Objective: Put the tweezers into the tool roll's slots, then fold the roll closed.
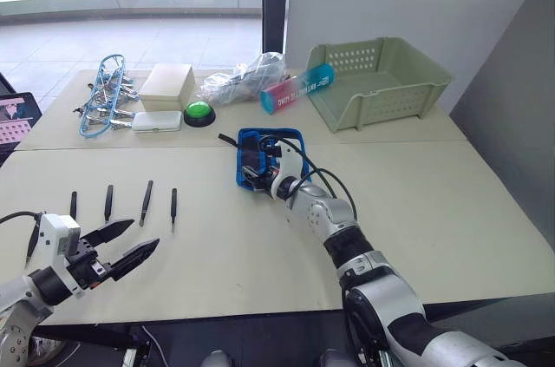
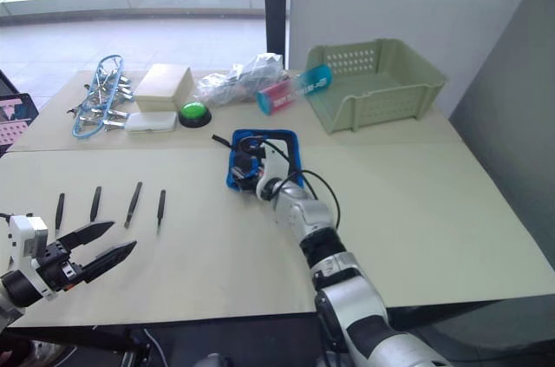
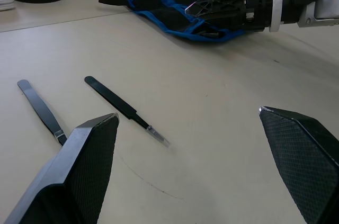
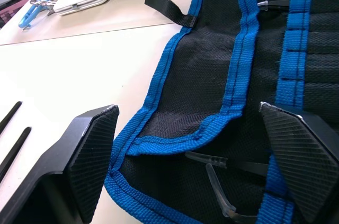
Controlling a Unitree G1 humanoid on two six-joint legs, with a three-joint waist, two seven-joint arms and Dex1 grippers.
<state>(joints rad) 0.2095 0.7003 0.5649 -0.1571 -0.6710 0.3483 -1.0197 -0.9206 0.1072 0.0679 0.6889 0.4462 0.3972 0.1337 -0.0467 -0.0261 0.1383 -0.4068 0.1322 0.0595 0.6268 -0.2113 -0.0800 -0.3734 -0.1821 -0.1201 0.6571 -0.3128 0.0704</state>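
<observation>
The tool roll (image 1: 270, 157), centre frame, is steadied by the right gripper (image 4: 201, 144), fingers wide, seemingly empty; the left gripper (image 1: 124, 245), spread empty, is poised near the tweezers (image 1: 146, 203).

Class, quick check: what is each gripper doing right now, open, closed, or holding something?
Left gripper: open, empty, near the tweezers on the table.
Right gripper: open, empty, over the tool roll.

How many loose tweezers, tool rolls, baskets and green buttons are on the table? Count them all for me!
Loose tweezers, plainly seen: 5
Tool roll: 1
Basket: 1
Green button: 1
Total: 8
</observation>
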